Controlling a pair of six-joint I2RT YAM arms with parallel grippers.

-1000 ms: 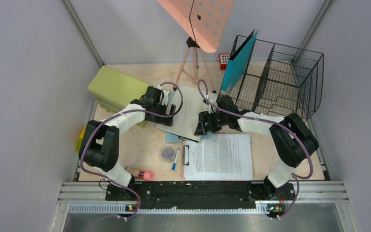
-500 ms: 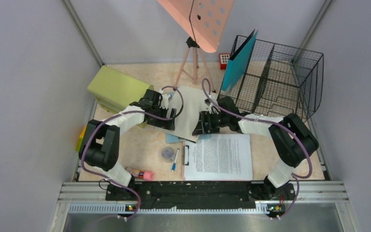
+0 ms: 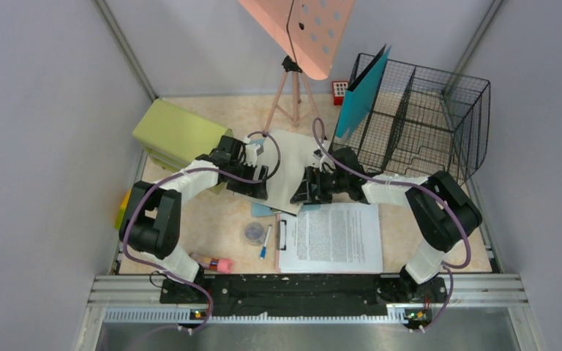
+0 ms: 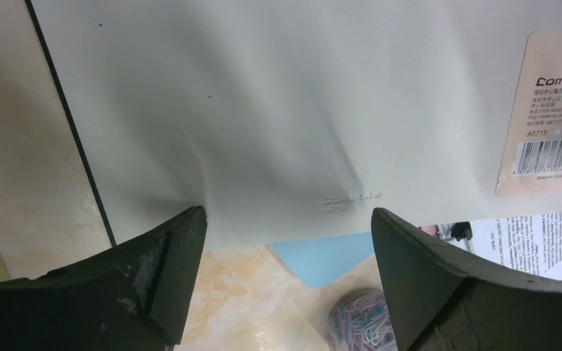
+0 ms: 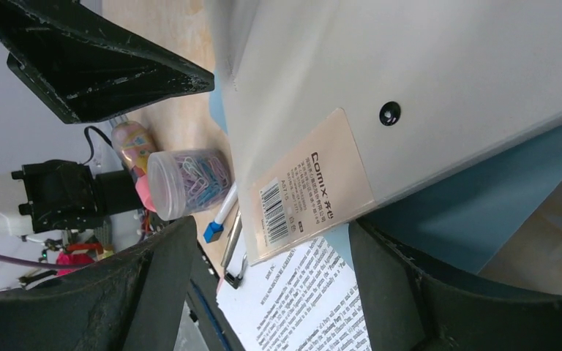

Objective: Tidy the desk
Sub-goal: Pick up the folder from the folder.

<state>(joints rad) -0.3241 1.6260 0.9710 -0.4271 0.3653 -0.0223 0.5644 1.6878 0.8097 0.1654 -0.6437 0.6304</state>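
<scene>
In front of the arm bases, the desk point(image 3: 212, 212) stretches between grey walls, with a white folder point(image 3: 290, 164) at its middle. The left gripper point(image 4: 285, 223) is spread wide at the folder's edge. The right gripper point(image 5: 274, 227) is also apart, at the labelled corner. A clipboard point(image 3: 333, 238) lies nearer.

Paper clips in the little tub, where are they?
In the top view, the paper clip tub sits on the desk, left of the middle. It is right beside the pen and left of the clipboard.
</scene>
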